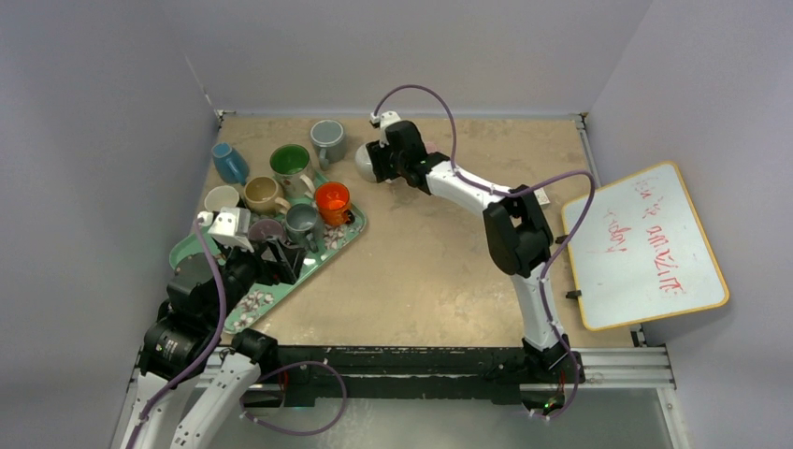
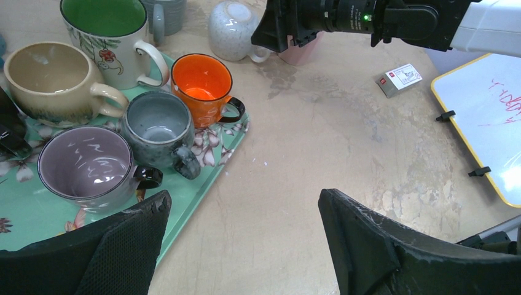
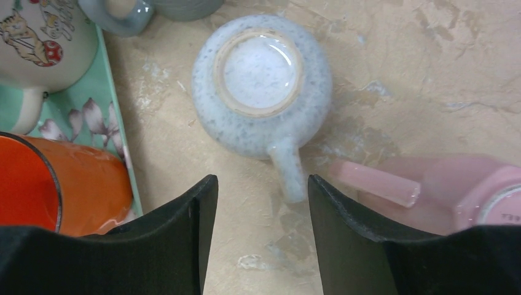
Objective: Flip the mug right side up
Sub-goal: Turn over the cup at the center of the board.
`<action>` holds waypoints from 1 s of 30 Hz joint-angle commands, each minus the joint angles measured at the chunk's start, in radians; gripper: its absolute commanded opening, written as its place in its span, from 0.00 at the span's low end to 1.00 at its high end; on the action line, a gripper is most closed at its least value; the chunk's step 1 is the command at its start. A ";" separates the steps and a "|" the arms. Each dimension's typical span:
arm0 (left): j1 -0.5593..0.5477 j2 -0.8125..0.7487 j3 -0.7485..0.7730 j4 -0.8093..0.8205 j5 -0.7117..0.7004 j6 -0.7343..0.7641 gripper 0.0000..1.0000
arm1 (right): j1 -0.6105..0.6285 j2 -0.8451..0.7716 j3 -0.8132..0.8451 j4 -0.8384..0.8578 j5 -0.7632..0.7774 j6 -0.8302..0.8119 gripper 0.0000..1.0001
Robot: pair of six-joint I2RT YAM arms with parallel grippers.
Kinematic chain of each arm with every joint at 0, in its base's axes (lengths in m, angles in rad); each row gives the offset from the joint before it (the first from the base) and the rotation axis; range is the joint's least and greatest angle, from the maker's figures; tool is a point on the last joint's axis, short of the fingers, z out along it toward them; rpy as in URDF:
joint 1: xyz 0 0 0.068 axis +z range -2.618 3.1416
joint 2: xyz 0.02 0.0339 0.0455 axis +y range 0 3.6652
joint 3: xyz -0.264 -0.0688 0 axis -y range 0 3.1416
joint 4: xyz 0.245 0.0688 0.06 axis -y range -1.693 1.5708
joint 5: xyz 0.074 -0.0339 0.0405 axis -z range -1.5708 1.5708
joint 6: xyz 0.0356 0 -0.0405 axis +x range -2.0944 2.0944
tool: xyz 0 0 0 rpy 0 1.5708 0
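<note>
Right wrist view: the speckled white-grey ceramic mug [image 3: 261,86] stands upside down on the beige bench [image 3: 393,74], its glazed base ring facing up. It sits off the green floral tray [image 3: 83,120], just beside that tray's edge. Its handle points toward the camera, into the gap of the right hand [image 3: 261,190]. The fingers of this hand are apart, one on either side of the handle end, and are not closed on the mug. A pink ceramic mug [image 3: 467,184] lies on the bench on the side of the speckled mug away from the tray.

Left wrist view: the left hand [image 2: 244,200] hangs over the tray's near edge with its fingers wide apart and nothing between them. An orange glazed mug [image 2: 199,86] stands upright on the tray, at the tray corner nearest the speckled mug.
</note>
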 commanded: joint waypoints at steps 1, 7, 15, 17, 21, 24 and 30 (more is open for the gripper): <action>0.002 -0.008 -0.001 0.010 -0.011 0.007 0.89 | -0.023 -0.003 0.058 0.004 -0.016 -0.052 0.59; 0.002 -0.002 -0.001 0.009 -0.011 0.007 0.89 | -0.031 0.070 0.138 -0.080 -0.047 -0.083 0.51; 0.002 -0.007 -0.001 0.009 -0.011 0.004 0.88 | -0.031 0.111 0.193 -0.113 -0.074 -0.089 0.51; 0.002 -0.008 -0.001 0.009 -0.012 0.005 0.88 | -0.031 0.122 0.200 -0.112 -0.081 -0.081 0.52; 0.002 -0.012 0.000 0.009 -0.011 0.005 0.88 | -0.031 0.146 0.206 -0.108 -0.064 -0.079 0.49; 0.002 -0.017 -0.003 0.010 -0.012 0.005 0.88 | -0.031 0.141 0.186 -0.088 -0.058 -0.084 0.47; 0.004 -0.010 -0.004 0.012 -0.011 0.008 0.88 | -0.031 0.129 0.179 -0.045 -0.061 -0.089 0.27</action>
